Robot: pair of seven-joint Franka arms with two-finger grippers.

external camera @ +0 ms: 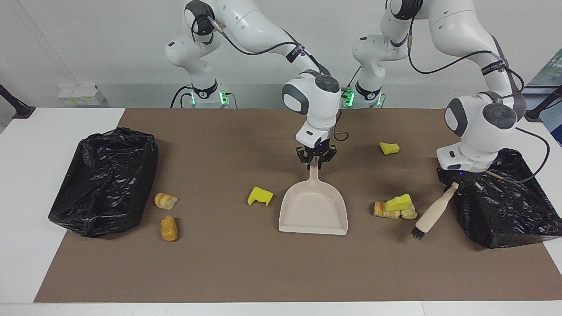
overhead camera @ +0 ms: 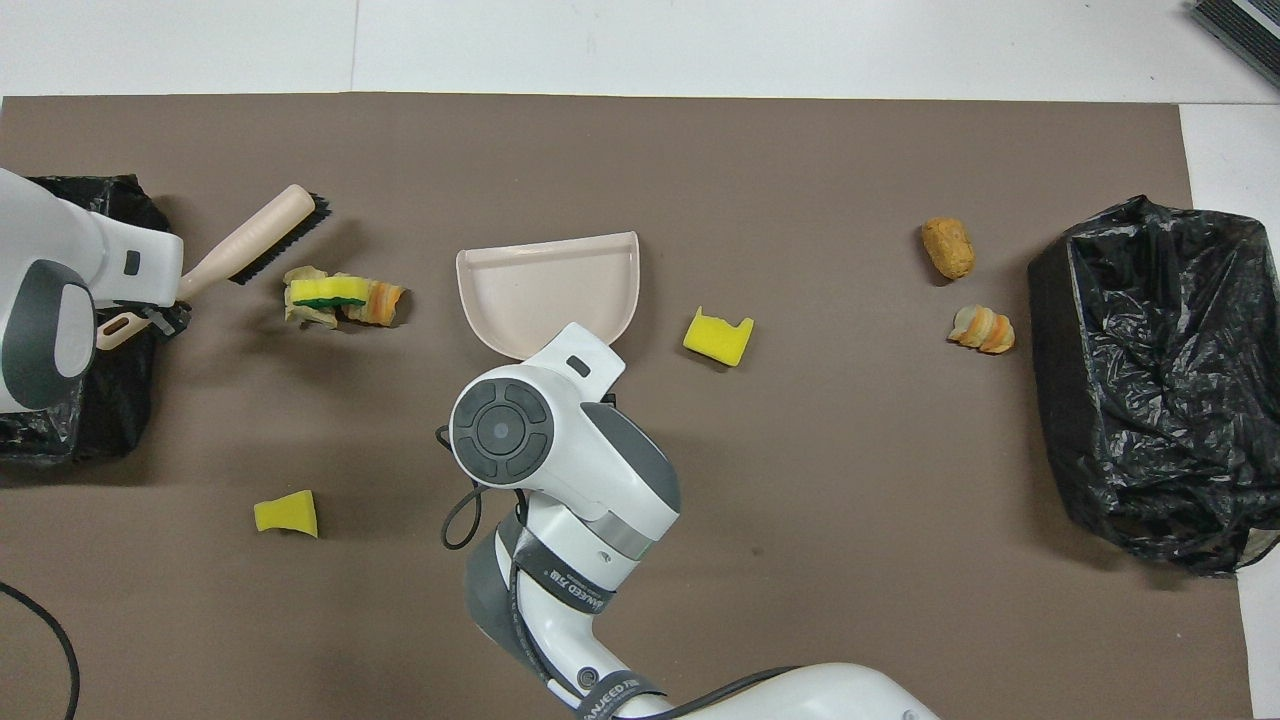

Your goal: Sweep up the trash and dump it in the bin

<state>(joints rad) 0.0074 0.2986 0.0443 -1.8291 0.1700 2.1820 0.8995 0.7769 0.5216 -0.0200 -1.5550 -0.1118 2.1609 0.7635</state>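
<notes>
- Nearest the facing camera lies the dustpan's (external camera: 313, 210) wide mouth, flat on the brown mat (external camera: 246, 272); I take the dustpan as my landmark.
- Facing view, the count: one dustpan, one brush (external camera: 432, 215), two black-bagged bins, and the trash in six pieces or so.
- Beside the dustpan, toward my right arm's end, sits one notched yellow sponge chunk (external camera: 259, 195); two bread-like lumps (external camera: 166, 201) (external camera: 169, 228) lie well apart from it, near that end's bin (external camera: 107, 180).
- Toward my left arm's end, a small heap (external camera: 395, 207) of a yellow sponge on tan lumps lies near the dustpan; a lone yellow chunk (external camera: 389, 148) sits nearer to me than the heap.
- My right gripper (external camera: 315, 161) is closing on the dustpan's handle, straight above it.
- My left gripper (external camera: 453, 186) grasps the brush by its handle end, at the edge of the other bin (external camera: 509, 206); the brush slants down, bristles close to the mat beside the heap.
- Overhead view: the dustpan (overhead camera: 550, 290) opens away from me, its handle hidden under my right wrist.
- The notched sponge (overhead camera: 717, 337) lies just beside the pan; the heap (overhead camera: 342, 298), showing a green-backed sponge, lies between pan and brush (overhead camera: 255, 237).
- Two lumps (overhead camera: 947, 247) (overhead camera: 982, 329) lie close to the bin (overhead camera: 1160, 390); the lone chunk (overhead camera: 286, 514) sits nearer to me than the pan.
- My left gripper (overhead camera: 150, 318) shows here only partly, closed on the brush handle.
</notes>
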